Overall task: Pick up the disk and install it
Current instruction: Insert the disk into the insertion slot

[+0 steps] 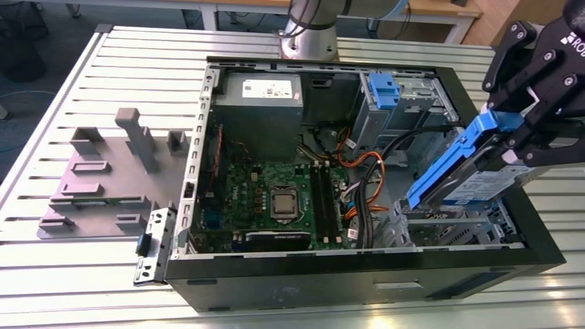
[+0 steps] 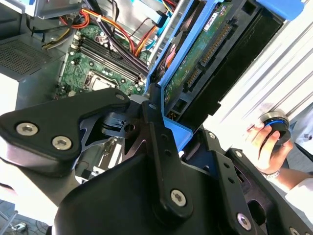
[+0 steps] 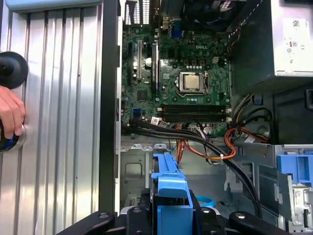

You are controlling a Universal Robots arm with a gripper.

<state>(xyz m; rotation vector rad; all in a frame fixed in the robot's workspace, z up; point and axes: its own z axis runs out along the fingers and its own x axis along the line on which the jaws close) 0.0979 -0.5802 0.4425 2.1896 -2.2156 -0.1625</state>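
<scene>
I have the disk (image 1: 462, 168) clamped in my jaws, gripped by its blue carrier, and it hangs tilted in the air over the open computer case (image 1: 274, 291) at the exterior view's right, above the grey drive cage (image 1: 448, 229) in the corner there. It touches nothing but me. In the second wrist view the disk (image 2: 205, 54) shows its green circuit side and connector edge, turned up toward the camera.

My judgement of the risks: the tilt is the main one. If I come down while the disk is skewed to the cage, a carrier corner could catch on the metal wall and twist in my grip, or slip free and drop onto the board. The orange and black cables (image 3: 215, 147) run just beside the cage; they could snag under the carrier or get pinched. A blue latch piece (image 1: 384, 89) sits on the bay farther back, and I must not confuse that slot with the near one. A person's hand (image 3: 11, 115) rests on a round black knob (image 3: 12, 68) on the counter (image 1: 73, 274) outside the case, near enough that a wide swing of my arm would be unwise
</scene>
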